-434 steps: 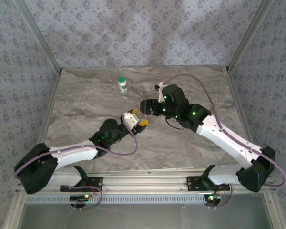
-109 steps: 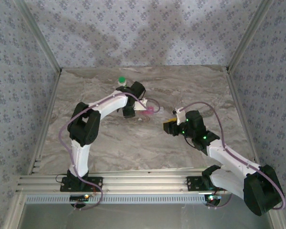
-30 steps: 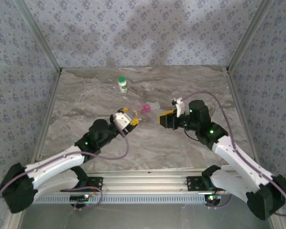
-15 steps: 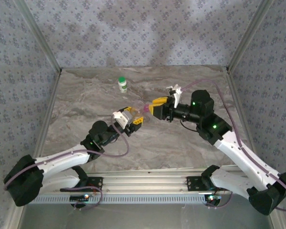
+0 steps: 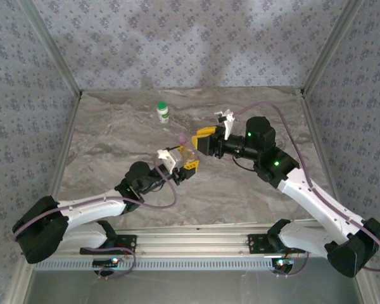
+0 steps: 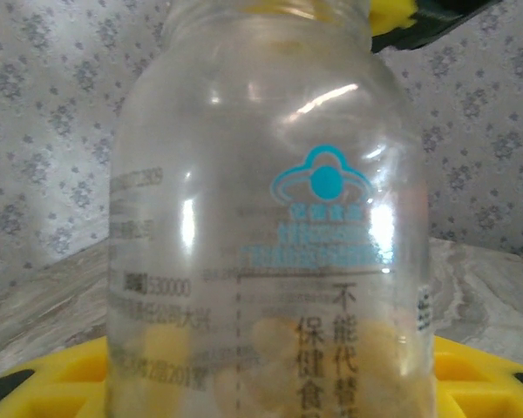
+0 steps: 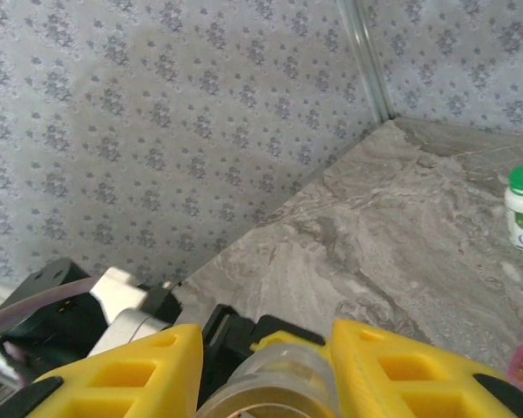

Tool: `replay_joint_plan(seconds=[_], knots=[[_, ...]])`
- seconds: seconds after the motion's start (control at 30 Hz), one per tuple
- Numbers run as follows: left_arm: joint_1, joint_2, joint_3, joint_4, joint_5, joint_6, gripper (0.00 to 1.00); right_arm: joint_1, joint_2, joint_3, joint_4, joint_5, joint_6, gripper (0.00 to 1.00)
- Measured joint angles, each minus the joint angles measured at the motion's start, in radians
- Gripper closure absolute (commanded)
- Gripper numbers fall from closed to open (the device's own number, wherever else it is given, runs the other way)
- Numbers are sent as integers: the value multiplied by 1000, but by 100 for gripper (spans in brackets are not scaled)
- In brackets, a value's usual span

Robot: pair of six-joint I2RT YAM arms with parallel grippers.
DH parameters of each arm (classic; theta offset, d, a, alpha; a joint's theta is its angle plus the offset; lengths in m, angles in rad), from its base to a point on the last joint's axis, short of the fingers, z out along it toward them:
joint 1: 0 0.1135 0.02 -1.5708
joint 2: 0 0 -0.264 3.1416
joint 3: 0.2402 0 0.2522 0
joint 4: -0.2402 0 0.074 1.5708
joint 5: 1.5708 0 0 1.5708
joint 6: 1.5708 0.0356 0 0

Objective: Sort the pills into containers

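Holding the vial: left gripper (image 5: 189, 161) was half closed around the clear vial (image 6: 270, 218), near the middle of the table (image 5: 114, 145); yellow pills lay inside.
Right gripper (image 7: 266, 353): partly closed, its yellow fingers (image 7: 139, 374) clasped the vial's top from either side.
Bottle (image 5: 163, 112): white with a green cap, upright toward the back of the table, well apart from both grippers.
Case (image 5: 181, 137): pink, just beyond the vial, mostly hidden.

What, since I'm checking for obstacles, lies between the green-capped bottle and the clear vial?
In the top view, the pink pill case lies between the green-capped bottle and the clear vial.
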Motion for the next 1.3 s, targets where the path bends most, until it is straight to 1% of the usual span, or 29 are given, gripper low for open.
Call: replay_joint_plan(seconds=[0.13, 0.27, 0.5, 0.8, 1.0, 1.3], knots=[[-20, 10, 15, 0, 4, 0, 100, 0, 0, -17, -3, 30, -8, 100], [-23, 11, 19, -7, 3, -1, 100, -1, 0, -32, 10, 28, -15, 100], [-36, 10, 32, -47, 9, 0, 100, -24, 0, -44, 19, -57, -44, 100], [-36, 10, 39, -76, 31, -1, 100, -27, 21, -53, 57, -132, -71, 100], [-42, 10, 51, -108, 39, -1, 100, -36, 24, -61, 68, -166, -79, 100], [-49, 10, 58, -117, 55, -1, 100, -56, -14, -89, 76, -180, -74, 100]])
